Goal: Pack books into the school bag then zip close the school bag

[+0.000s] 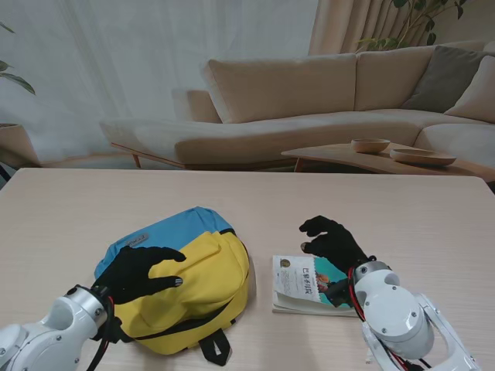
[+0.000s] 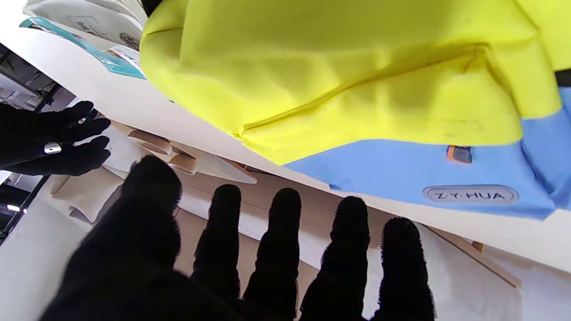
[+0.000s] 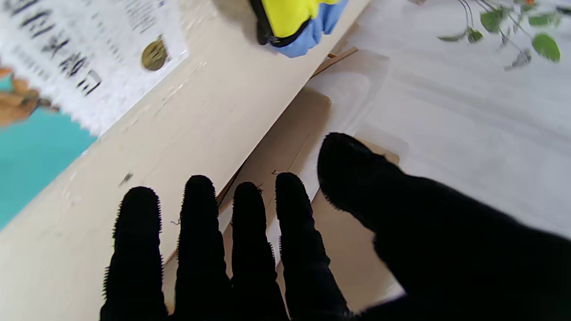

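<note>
A yellow and blue school bag [image 1: 182,270] lies flat on the table, left of centre. Its yellow front panel and blue base show across the upper right of the left wrist view [image 2: 357,80]. My left hand [image 1: 139,272] hovers over the bag's near left part, fingers spread, holding nothing. A book [image 1: 305,284] with a white and teal cover lies flat to the right of the bag. My right hand [image 1: 334,241] is over the book's far right corner, fingers apart and empty. The book's cover [image 3: 67,58] shows in the right wrist view, beside the bag's corner [image 3: 294,20].
The pale wooden table [image 1: 255,201] stretches wide beyond the bag and book. Behind it stand a beige sofa [image 1: 325,100] and a low coffee table with two bowls [image 1: 402,151]. A black strap [image 1: 215,348] of the bag trails toward me.
</note>
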{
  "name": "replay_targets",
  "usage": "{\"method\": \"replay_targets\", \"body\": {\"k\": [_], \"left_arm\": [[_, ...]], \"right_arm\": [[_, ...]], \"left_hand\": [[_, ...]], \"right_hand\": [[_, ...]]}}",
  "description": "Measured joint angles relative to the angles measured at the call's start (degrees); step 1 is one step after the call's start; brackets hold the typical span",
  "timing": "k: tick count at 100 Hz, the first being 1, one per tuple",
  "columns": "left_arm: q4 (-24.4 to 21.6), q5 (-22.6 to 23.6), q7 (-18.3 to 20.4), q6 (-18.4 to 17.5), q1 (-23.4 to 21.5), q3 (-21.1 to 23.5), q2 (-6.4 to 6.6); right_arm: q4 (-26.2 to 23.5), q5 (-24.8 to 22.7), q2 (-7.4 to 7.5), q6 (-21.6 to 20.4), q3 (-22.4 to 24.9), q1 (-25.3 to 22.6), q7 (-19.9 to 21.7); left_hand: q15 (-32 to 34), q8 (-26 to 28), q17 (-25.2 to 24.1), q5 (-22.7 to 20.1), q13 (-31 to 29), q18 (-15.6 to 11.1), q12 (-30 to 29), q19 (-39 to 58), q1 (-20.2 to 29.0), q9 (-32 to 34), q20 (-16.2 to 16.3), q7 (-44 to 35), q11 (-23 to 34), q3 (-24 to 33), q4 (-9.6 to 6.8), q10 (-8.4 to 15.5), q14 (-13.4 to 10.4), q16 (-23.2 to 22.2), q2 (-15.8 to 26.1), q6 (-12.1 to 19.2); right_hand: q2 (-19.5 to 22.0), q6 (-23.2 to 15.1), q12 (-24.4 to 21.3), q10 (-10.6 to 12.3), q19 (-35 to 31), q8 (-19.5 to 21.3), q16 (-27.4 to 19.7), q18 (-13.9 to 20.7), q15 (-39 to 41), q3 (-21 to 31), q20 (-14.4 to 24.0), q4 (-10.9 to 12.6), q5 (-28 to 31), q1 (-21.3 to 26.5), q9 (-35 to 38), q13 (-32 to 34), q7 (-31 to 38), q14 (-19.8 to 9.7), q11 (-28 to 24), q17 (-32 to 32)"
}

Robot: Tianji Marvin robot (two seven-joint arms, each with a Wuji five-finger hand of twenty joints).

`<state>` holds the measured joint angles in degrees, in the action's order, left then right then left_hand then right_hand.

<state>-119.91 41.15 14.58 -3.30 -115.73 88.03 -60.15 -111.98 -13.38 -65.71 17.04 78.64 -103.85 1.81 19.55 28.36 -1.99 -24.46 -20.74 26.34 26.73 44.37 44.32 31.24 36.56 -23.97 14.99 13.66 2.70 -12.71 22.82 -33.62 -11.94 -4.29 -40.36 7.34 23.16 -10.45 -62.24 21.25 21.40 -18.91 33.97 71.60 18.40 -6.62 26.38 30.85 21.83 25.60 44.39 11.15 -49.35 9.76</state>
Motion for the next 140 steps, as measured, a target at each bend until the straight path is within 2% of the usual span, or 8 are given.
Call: {"method": "replay_targets", "body": {"k": [24, 36, 66, 82, 89, 103, 131, 140], "left_arm": [[2.38, 1.65, -6.49, -0.83, 2.39, -3.25, -0.35], [2.69, 1.85, -5.99, -1.33, 2.7, -3.01, -0.72], [3.49, 1.22, -5.63, -2.7, 3.0, -2.56, -0.75], [3.72, -0.59, -5.4, -4.16, 2.74, -1.57, -0.76], [3.89, -1.37, -5.28, -4.76, 2.62, -1.05, -0.77], [4.4, -2.87, -4.54, -5.83, 2.64, -0.4, -0.76], [4.6, -3.92, -3.16, -7.23, 2.89, 0.19, -0.63], [4.5, -3.88, -3.3, -7.33, 2.75, 0.36, -0.63]], "right_arm": [[4.41, -18.59, 2.36, -9.96, 2.02, -0.48, 2.96], [5.91, -21.48, 3.29, -10.91, 2.53, -0.52, 4.07], [12.89, -37.9, 5.07, -12.96, -1.36, 2.41, 4.22], [13.78, -43.34, 5.77, -12.35, -3.6, 2.59, 3.78], [14.14, -44.62, 5.92, -9.93, -5.2, 2.64, 2.56], [15.25, -44.1, 5.77, -5.75, -7.34, 2.71, -0.42], [17.01, -46.19, 5.68, -4.14, -9.11, 3.98, 1.42], [17.5, -46.42, 5.69, -3.75, -9.78, 4.62, 0.94]], "left_hand": [[-1.29, -0.08, -0.29, 0.0, 0.0, -0.57, -0.49, -1.83, 0.02, 0.0, -0.54, -0.09, 0.0, 0.0, -0.02, 0.14, -0.06, 0.58, 0.0, 0.63], [-1.41, -0.08, -0.29, 0.0, 0.0, -0.57, -0.49, -2.43, 0.02, 0.0, -0.55, -0.09, 0.0, 0.01, -0.02, 0.14, -0.07, 0.58, 0.0, 0.63], [-1.47, -0.08, -0.29, 0.0, 0.0, -0.58, -0.49, -3.19, 0.02, 0.0, -0.55, -0.27, 0.0, 0.24, -0.03, 0.53, -0.09, 0.58, 0.0, 0.63], [-1.49, -0.2, -0.29, 0.0, 0.0, -0.58, -0.49, -3.22, 0.02, 0.0, -0.55, -0.29, 0.0, 1.2, -0.03, 0.53, -0.1, 0.58, 0.0, 0.63], [-1.49, -0.53, -0.29, 0.0, 0.0, -0.58, -0.49, -3.22, 0.02, 0.0, -0.55, -0.3, 0.0, 1.19, -0.03, 0.53, -0.1, 0.58, 0.0, 0.63], [-1.49, -0.55, -0.29, 0.0, 0.0, -0.58, -0.49, -3.23, 0.02, 0.0, -0.55, -0.31, 0.0, 1.19, -0.03, 0.53, -0.1, 0.58, 0.0, 0.63], [-1.49, -0.61, -0.29, 0.0, 0.0, -0.58, -0.49, -3.87, 0.02, 0.0, -0.53, -0.31, 0.0, 2.06, -0.03, 0.53, -0.1, 0.58, 0.0, 0.63], [-1.5, -0.63, -0.29, 0.0, -0.01, -0.58, -0.49, -3.87, 0.02, 0.0, -0.51, -0.31, 0.0, 2.06, -0.03, 0.53, -0.1, 0.58, 0.0, 0.63]], "right_hand": [[-0.02, -3.44, -0.05, 3.44, -0.31, 0.61, -0.67, 0.56, -2.36, -0.33, 0.01, -0.21, -0.14, -1.48, 0.0, 0.48, -1.63, -1.9, 0.88, 0.02], [-0.02, -4.45, -0.57, 4.17, 0.55, 0.61, -2.13, 1.21, -4.92, -0.33, -0.01, -0.21, -0.27, -1.48, 0.0, -0.72, -2.91, -2.72, 2.43, -0.69], [-1.54, -7.7, -2.01, 6.85, 4.03, -0.28, -3.37, 3.94, -8.23, -0.93, -1.08, -0.2, -4.53, -2.5, -2.32, -2.98, -4.91, -4.82, 5.96, -2.46], [-3.85, -9.1, -3.47, 7.99, 7.36, -1.34, -5.4, 6.69, -12.38, -2.77, -2.86, -0.22, -13.08, -2.97, -9.45, -8.36, -6.68, -6.71, 9.99, -5.07], [-4.36, -9.11, -5.57, 8.17, 8.74, -1.27, -6.82, 7.31, -15.3, -3.29, -3.98, -0.22, -15.66, -2.97, -10.03, -10.73, -6.78, -7.11, 14.88, -6.45], [-1.35, -9.11, -6.26, 8.24, 8.92, -1.63, -7.24, 7.71, -15.14, -3.78, -4.48, -0.24, -16.12, -3.56, -10.02, -11.13, -7.2, -7.5, 15.45, -6.82], [-2.14, -9.14, -6.26, 8.35, 8.92, -1.64, -7.52, 7.71, -15.23, -1.58, -5.01, -0.61, -16.11, -4.51, -10.02, -11.13, -7.2, -8.24, 14.43, -6.85], [-3.16, -9.21, -7.07, 8.38, 9.42, -1.68, -7.58, 7.71, -15.6, -0.68, -5.08, -0.74, -16.53, -4.53, -10.03, -11.53, -7.18, -8.28, 17.89, -7.6]]}}
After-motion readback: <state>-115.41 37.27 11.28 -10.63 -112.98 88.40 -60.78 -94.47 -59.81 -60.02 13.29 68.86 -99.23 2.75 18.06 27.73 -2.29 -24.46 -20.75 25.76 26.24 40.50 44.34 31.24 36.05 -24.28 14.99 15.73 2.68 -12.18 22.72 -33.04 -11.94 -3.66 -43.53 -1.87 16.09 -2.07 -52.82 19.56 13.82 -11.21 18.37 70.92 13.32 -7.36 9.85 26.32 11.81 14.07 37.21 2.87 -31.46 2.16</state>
